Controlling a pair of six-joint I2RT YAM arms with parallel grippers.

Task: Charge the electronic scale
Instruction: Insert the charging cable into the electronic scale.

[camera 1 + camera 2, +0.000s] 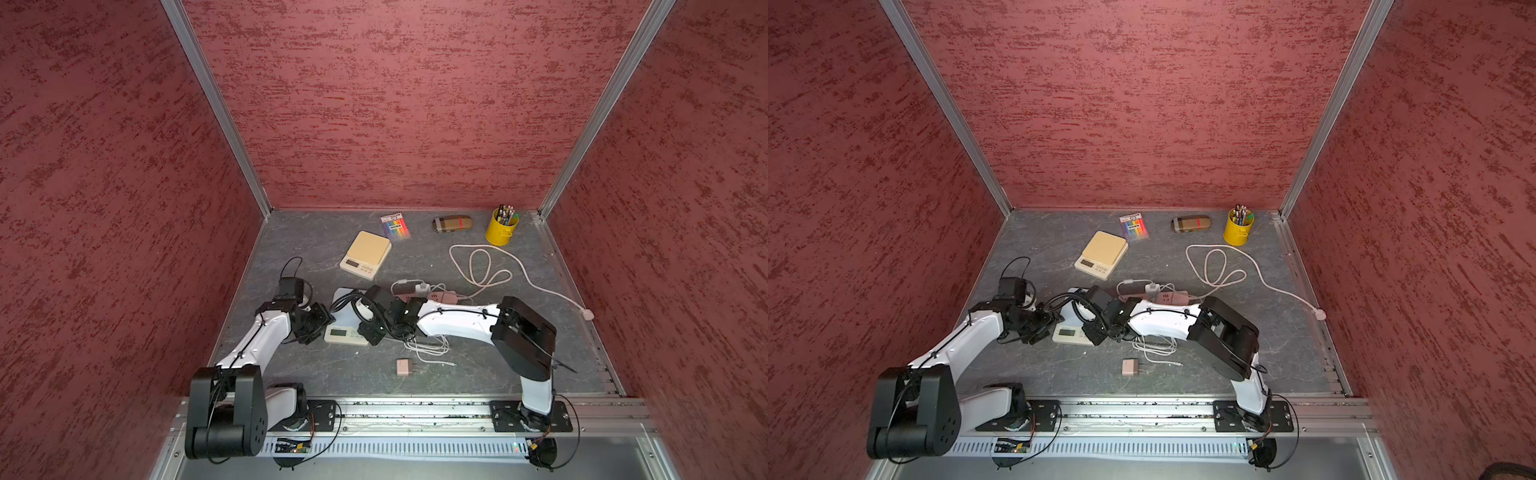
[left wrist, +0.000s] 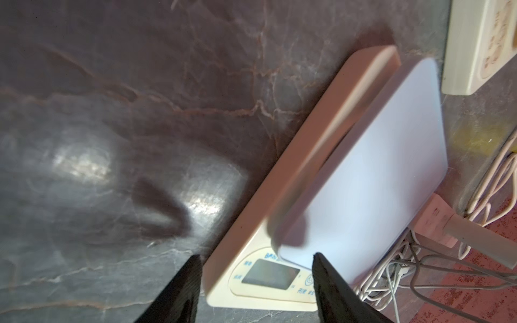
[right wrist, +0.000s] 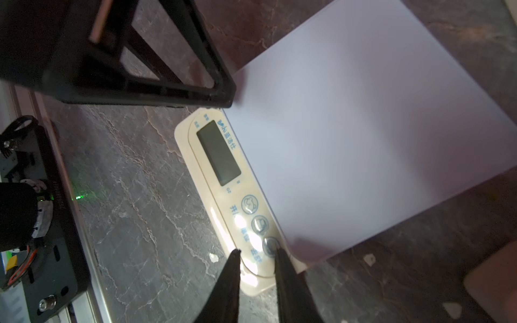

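Left pincer: the jaws stand wide. One finger is over bare table beside the scale's edge and the other is over the corner of the weighing plate. I see nothing clamped between them.

Right pincer: the jaws are narrow, with a slim gap. The tips hang over the button end of the control panel and grip nothing.

Table: smooth, veined grey stone. I judge it slippery under a light appliance.

Electronic scale: it lies flat between the two pincers, near the front of the table, with its display blank. A second scale sits well apart, further back. No view shows me the charging port.

Power strip: it lies just beyond the right wrist, near the scale's far edge.

White cable: it is coiled loosely under the right forearm, with a free end trailing toward the front.

Pink adapter: it lies loose near that free end, attached to nothing.

Assessment: the step in hand reads as settling the scale before plugging in. To do it well:
- I would keep the left pincer low and wide astride the display corner, as a stop against sliding.
- I would send the right pincer for the cable's plug and grip the plug body short, never the cord.
- I would find the port before committing, square the plug to it, then push gently.
- I would watch that the coil does not snag the forearm.
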